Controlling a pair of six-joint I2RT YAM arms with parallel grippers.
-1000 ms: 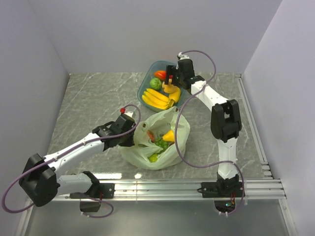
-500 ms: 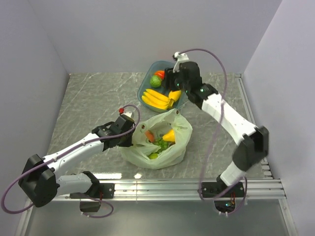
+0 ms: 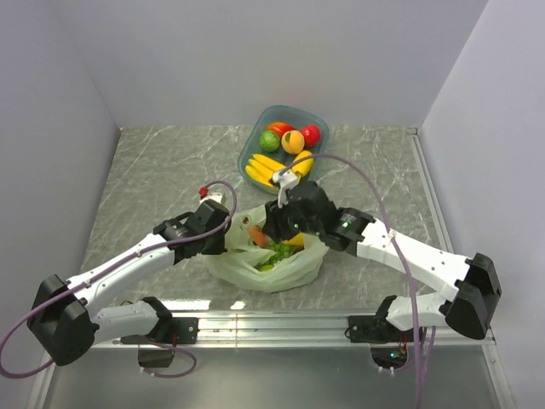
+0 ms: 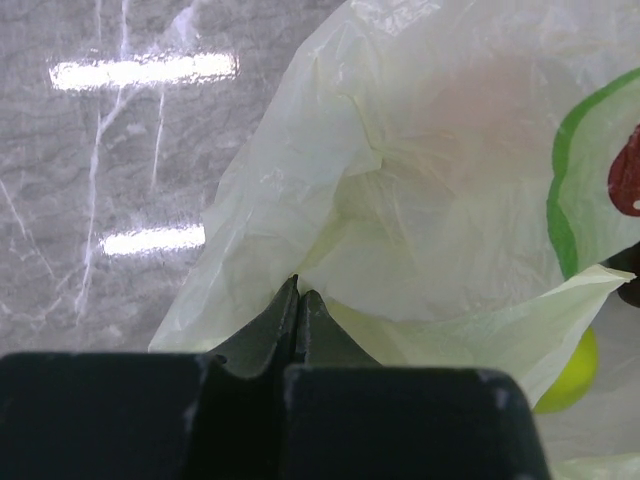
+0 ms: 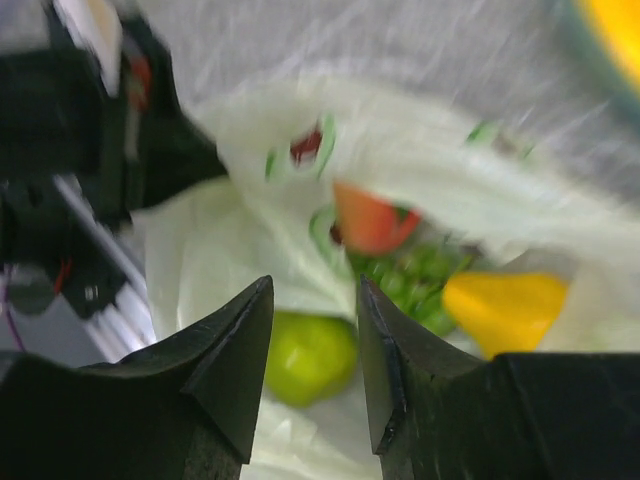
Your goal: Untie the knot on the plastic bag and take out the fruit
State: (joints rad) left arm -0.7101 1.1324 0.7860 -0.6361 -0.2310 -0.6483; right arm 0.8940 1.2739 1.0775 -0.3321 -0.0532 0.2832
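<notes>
Pale green translucent plastic bag (image 3: 294, 271), mouth open, on grey marbled desk (image 3: 153, 170), just nearer than teal plastic bowl (image 3: 249, 152). Small orange, green and yellow toy fruit (image 5: 372, 218) inside. Left claw (image 4: 298, 298) pinched together on bag's rim, near-left of bowl. Right claw (image 5: 313, 300) over bag mouth, nearer than bowl, fingers apart, gripping nothing.

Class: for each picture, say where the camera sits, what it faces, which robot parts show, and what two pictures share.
Top: above and behind the arms, looking down on the table; both arms show.
Left wrist: on the left arm, facing the bag; the left claw pinches it.
Right wrist: looking into the bag; right claw open.
Shared: top and right wrist both show fruit inside the bag.
</notes>
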